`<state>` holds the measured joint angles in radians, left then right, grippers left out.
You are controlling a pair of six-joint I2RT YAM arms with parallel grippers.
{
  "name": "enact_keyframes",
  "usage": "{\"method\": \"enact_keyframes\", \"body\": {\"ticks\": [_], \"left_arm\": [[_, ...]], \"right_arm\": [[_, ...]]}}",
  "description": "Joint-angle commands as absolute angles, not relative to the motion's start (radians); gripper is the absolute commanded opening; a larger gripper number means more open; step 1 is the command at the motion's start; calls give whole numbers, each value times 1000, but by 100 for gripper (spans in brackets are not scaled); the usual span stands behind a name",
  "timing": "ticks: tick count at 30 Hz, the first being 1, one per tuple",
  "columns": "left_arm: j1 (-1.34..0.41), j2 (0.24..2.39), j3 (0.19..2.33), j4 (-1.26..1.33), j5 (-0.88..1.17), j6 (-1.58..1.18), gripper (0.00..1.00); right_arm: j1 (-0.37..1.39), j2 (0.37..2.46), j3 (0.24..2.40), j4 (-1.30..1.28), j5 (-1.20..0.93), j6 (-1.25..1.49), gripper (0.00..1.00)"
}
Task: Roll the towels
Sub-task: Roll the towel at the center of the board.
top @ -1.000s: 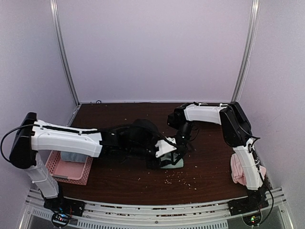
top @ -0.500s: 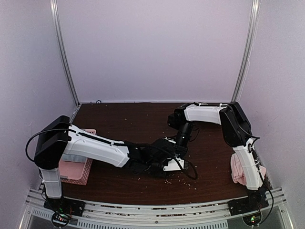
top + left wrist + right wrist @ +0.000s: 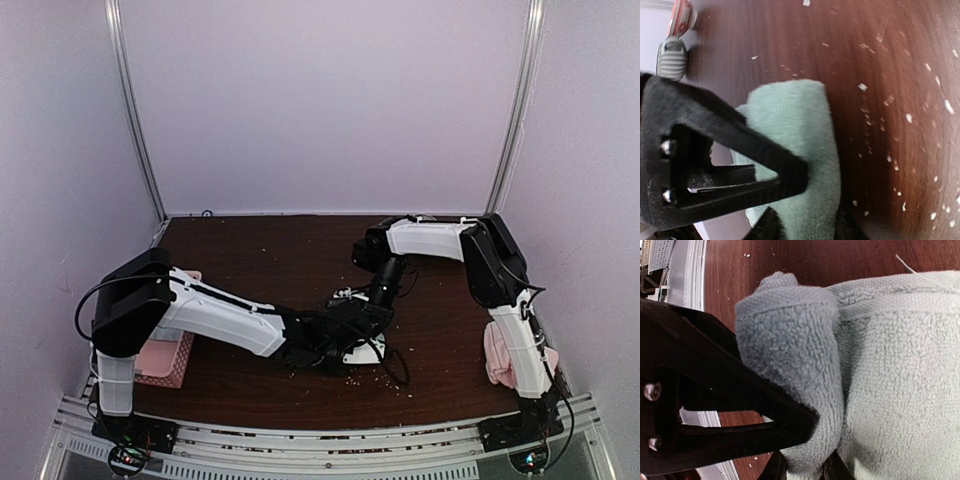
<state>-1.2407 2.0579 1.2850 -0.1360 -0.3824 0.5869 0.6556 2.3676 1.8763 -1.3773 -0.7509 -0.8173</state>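
Note:
The mint green towel lies partly rolled on the dark wooden table. In the left wrist view its roll fills the gap between the fingers of my left gripper, which is closing on it. My right gripper is shut on the thick rolled end of the same towel, with the flat part lying to the right. In the top view both grippers meet at the table's middle, left and right, covering most of that towel. The pink towel lies crumpled by the right arm's base.
A pink basket stands at the near left, partly behind the left arm. Pale crumbs are scattered over the table in front of the grippers. Blurred striped objects show at the far corner of the left wrist view.
The left arm has dropped low and stretched along the table toward the middle, and its jaws have narrowed onto the mint towel. The right arm has hardly moved.

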Motion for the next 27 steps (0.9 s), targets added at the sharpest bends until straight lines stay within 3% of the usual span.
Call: {"method": "enact_keyframes", "body": {"ticks": [1,6,11,17,23,27], "left_arm": [[-1230,2080,1324,-151,-393,558,28],[-1227,2093,1353,-208,-379,541,11],[-1219,2088,1419,-353,-301,465,4],[-1168,2122,1577,-604,-17,317,4],[-1055,2302,1812,-804,424,212,7],[-1005,2393,1905,-857,592,170,7]], "right_arm": [[663,2399,1828,-1357,-676,-831,21],[650,2275,1808,-1358,-714,-839,33],[562,2138,1829,-1358,-812,-812,46],[412,2003,1971,-1358,-870,-693,48],[238,1865,2119,-1304,-1051,-547,47],[273,1733,2063,-1338,-1087,-719,49]]}}
